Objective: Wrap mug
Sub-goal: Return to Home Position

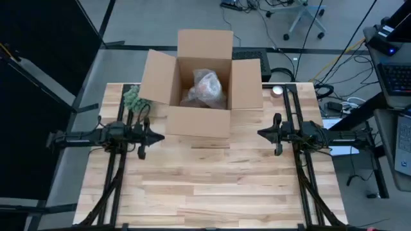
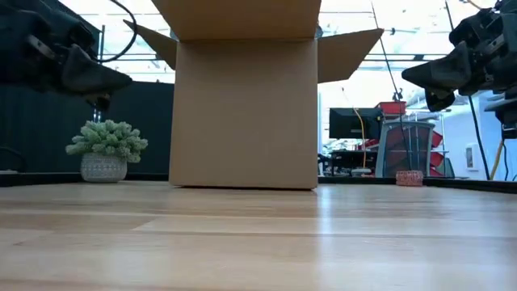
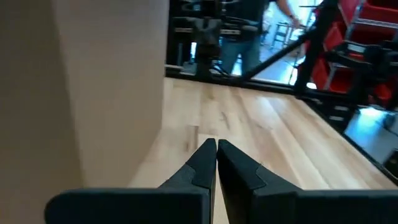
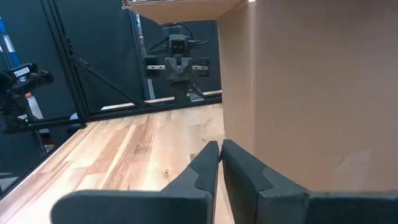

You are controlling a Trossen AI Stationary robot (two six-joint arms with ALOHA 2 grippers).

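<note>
bubble wrap hiding the mug, box top cut off in low view, blurred person cropped at the waist

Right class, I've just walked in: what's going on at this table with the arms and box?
Nothing is being handled at this moment. The wrapped mug, a bundle in clear bubble wrap, lies inside the open cardboard box at the far side of the table. The left gripper and right gripper hang shut and empty above the table, one on each side of the box's front. A small potted plant stands beside the box.
</note>
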